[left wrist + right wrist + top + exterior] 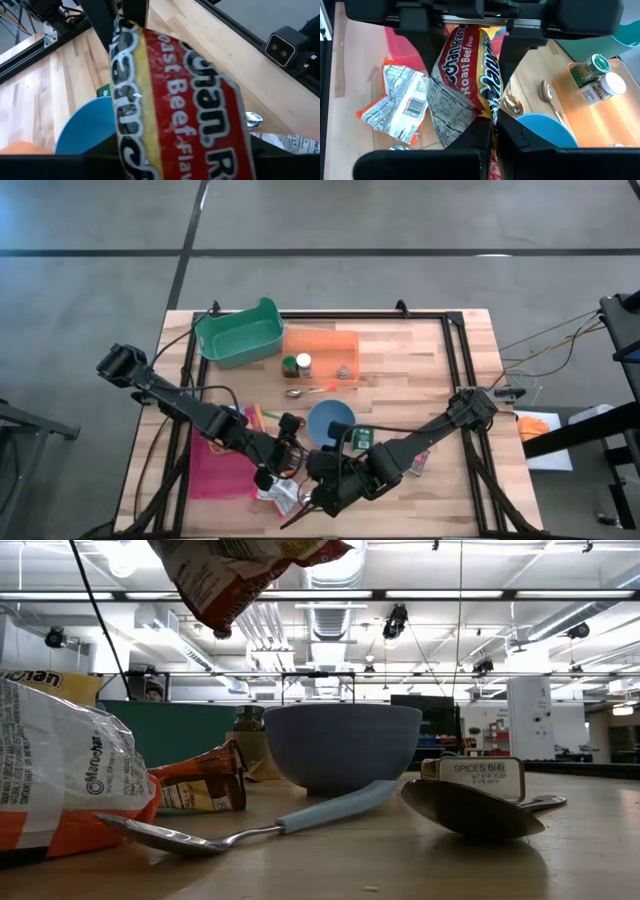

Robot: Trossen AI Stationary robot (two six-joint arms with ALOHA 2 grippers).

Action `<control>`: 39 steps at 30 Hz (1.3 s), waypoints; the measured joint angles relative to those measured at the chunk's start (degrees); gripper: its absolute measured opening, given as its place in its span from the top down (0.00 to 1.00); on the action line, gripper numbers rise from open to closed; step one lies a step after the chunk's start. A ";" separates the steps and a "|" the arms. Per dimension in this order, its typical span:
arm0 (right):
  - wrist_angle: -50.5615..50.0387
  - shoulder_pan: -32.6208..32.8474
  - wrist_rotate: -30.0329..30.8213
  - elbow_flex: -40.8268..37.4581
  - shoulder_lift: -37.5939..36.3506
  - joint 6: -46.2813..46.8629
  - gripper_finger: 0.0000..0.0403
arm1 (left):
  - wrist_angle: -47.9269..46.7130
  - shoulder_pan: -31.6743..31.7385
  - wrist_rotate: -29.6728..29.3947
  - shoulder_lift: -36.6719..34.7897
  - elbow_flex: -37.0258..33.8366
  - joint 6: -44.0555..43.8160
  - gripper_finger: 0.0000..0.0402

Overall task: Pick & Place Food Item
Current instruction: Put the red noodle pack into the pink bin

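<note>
hanging pinched in the closed right tool (pixel 492 127), ramen packet (pixel 465 70) between left tool's (pixel 465 37) parted fingers

A red and yellow Maruchan ramen packet (pixel 467 75), printed "Roast Beef Flavor", hangs in the air above the near part of the surface, clear of the wood; its crinkled white back panel of small print is turned toward the near edge. The right claw (pixel 492 122) is clamped on one end of the packet, and the left claw (pixel 165 150) flanks the other end, its two fingers on either side of the wrapper. Seen from the low camera, the packet's bottom edge (pixel 240 575) dangles above the other items
</note>
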 joint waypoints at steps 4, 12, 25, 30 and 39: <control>1.33 0.23 -0.47 -0.03 0.00 -2.56 0.98 | 0.04 0.00 0.04 -0.04 0.00 0.00 0.64; 2.55 0.21 -6.29 -0.04 0.00 -3.06 0.95 | -0.24 -0.02 0.39 -0.04 0.00 0.01 0.73; 2.08 0.00 -7.44 0.72 -0.22 -5.20 0.45 | -7.13 0.00 -0.04 -0.04 1.70 -8.12 0.74; 1.82 0.00 -7.29 2.26 -0.37 -5.47 0.36 | -17.18 -0.07 0.00 -0.11 6.09 -14.83 0.74; -5.37 0.93 0.07 3.50 -2.50 -2.16 0.34 | -40.07 -2.94 -0.02 -1.03 13.83 -26.65 0.74</control>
